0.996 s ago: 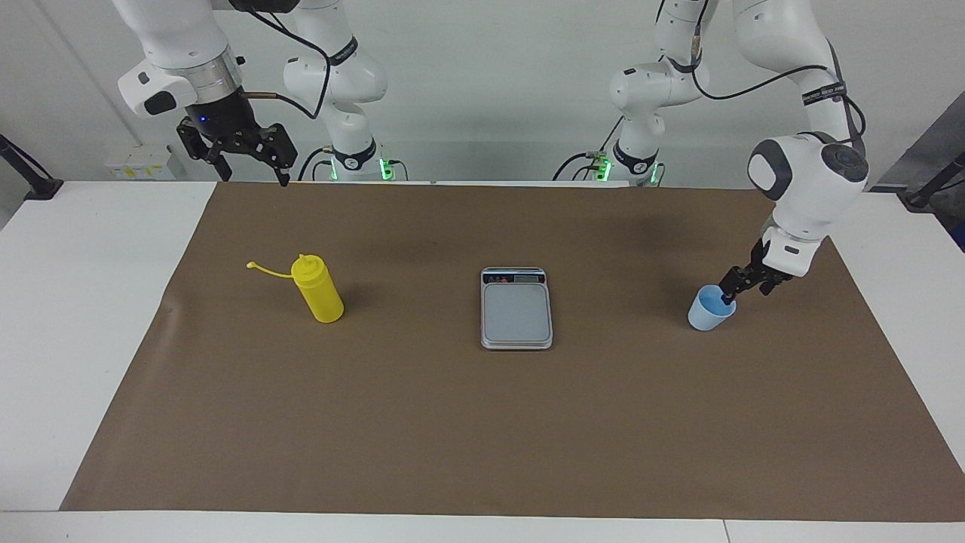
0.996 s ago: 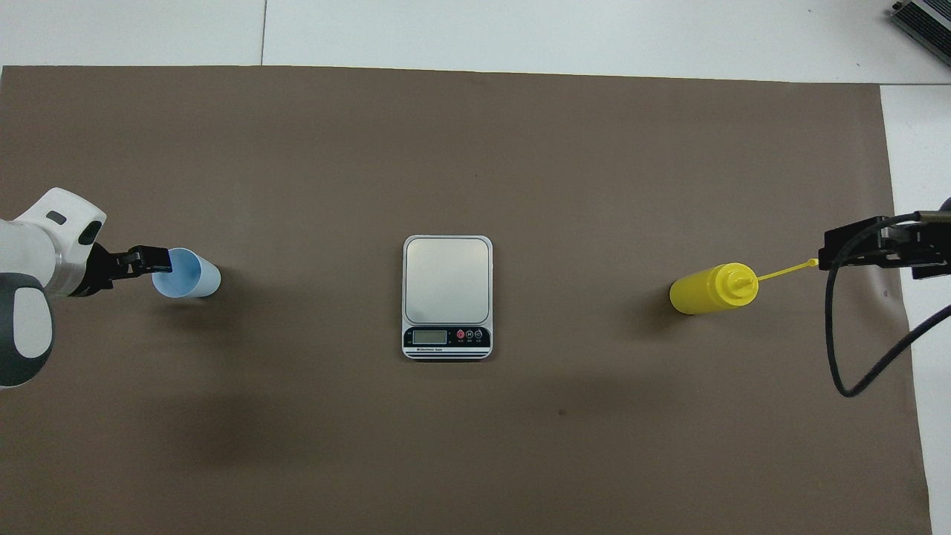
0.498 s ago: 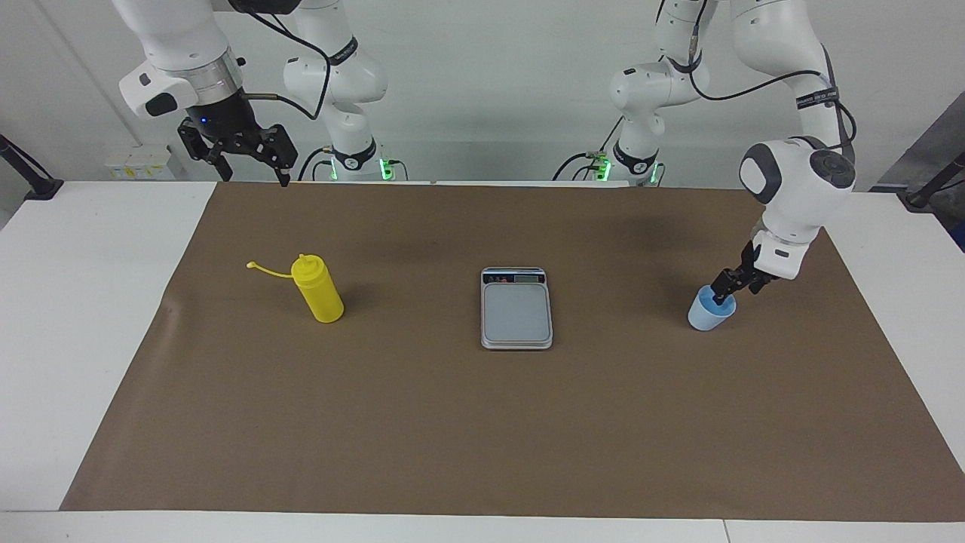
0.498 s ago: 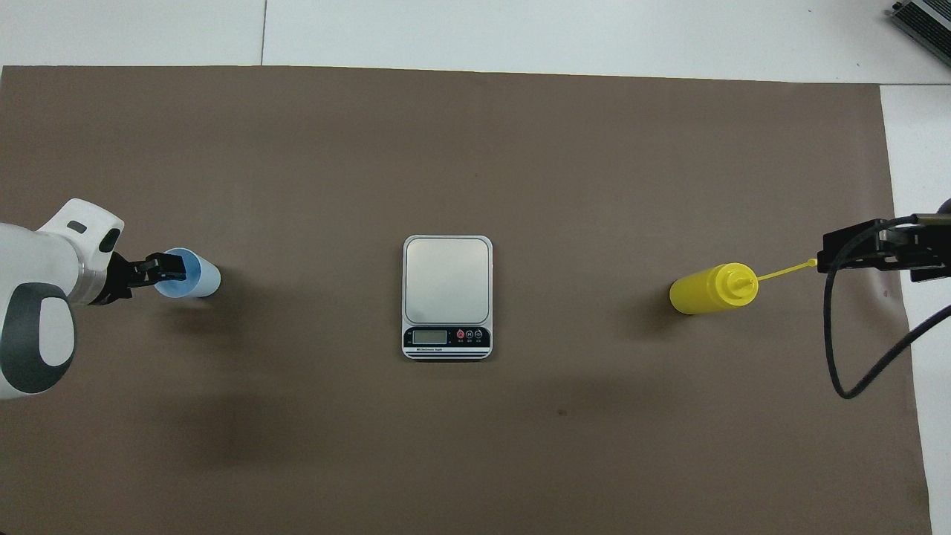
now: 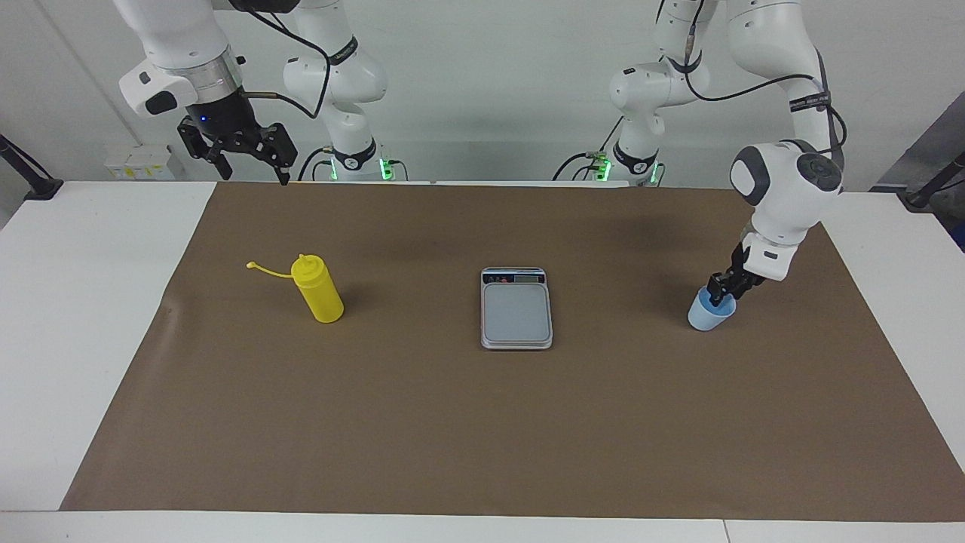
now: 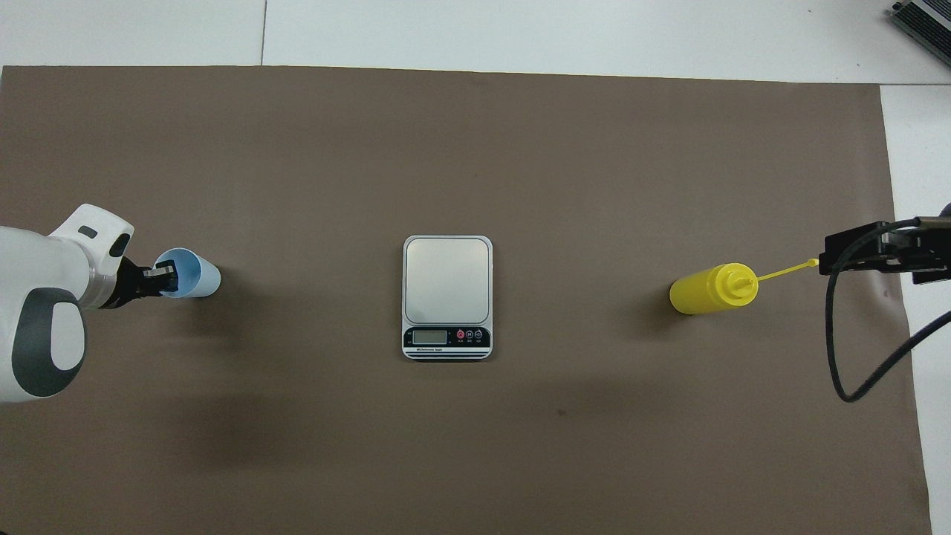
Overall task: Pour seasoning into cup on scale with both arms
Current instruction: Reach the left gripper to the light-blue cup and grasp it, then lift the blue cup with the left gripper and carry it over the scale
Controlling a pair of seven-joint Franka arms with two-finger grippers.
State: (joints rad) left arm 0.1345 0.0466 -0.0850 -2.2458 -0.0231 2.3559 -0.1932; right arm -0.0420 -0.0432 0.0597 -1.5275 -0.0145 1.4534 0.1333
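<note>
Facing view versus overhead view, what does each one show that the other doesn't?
Only the facing view shows both arm bases and the right gripper held high with fingers spread. Only the overhead view shows the silver-grey rectangular kitchen scale's display and buttons clearly. Both show the yellow cylindrical squeeze bottle, the scale, and the left gripper at the small pale blue plastic cup's rim.
</note>
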